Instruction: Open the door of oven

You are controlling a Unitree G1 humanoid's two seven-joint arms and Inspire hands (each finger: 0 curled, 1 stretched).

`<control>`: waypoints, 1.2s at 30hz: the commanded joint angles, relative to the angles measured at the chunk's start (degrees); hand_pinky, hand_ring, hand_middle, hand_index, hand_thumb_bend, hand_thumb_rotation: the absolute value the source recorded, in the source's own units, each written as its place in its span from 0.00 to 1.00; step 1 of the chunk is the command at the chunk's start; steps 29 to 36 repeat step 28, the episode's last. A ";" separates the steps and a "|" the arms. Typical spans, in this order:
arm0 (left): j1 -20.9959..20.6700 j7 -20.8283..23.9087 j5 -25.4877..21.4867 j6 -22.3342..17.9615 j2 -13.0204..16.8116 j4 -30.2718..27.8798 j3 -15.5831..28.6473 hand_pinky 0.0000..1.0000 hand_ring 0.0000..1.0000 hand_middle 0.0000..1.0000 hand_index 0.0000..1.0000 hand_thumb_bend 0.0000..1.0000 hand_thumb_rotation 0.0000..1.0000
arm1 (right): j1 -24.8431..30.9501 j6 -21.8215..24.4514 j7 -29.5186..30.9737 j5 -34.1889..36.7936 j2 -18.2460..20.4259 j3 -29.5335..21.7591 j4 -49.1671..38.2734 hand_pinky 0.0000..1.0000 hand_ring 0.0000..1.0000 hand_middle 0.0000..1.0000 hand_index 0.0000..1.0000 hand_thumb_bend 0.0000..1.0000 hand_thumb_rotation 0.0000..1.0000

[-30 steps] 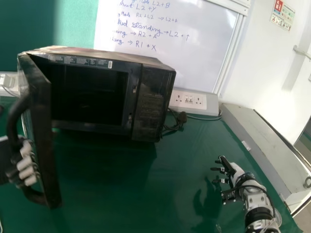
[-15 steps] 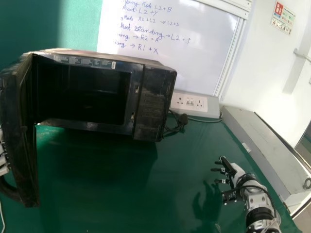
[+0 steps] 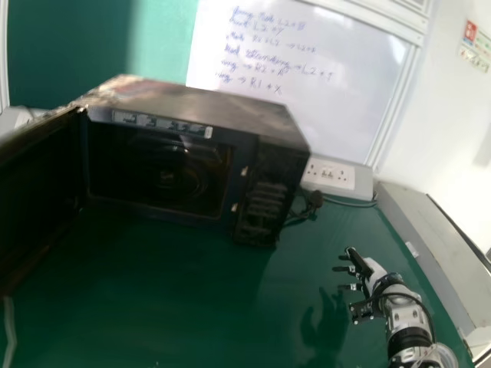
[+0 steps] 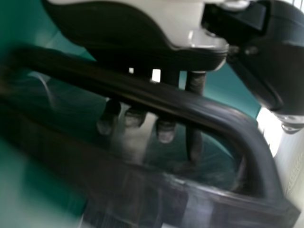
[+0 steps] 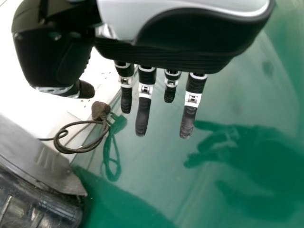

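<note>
In the left wrist view, the blurred handle crosses the left hand's fingers, hiding their middles; they extend behind it, slightly apart, contact unclear. The right hand hovers over the surface, its fingers straight and spread. The door stands wide open, cut off by the head view's left edge. Beyond, the oven's interior is dim, and the whiteboard's writing is smeared.

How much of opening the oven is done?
Most of it, it seems: the door stands wide open, showing inside the oven. Now, the left hand has its fingers behind the handle. What's left is probably just letting go, maybe after a little more pulling.
</note>
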 commanded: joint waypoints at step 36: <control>-2.76 7.60 -1.56 -10.00 -1.51 14.75 3.21 0.67 0.80 0.82 0.77 0.62 0.81 | -0.16 -0.03 -1.65 -1.81 -1.04 0.85 0.22 0.64 0.66 0.70 0.88 0.43 0.45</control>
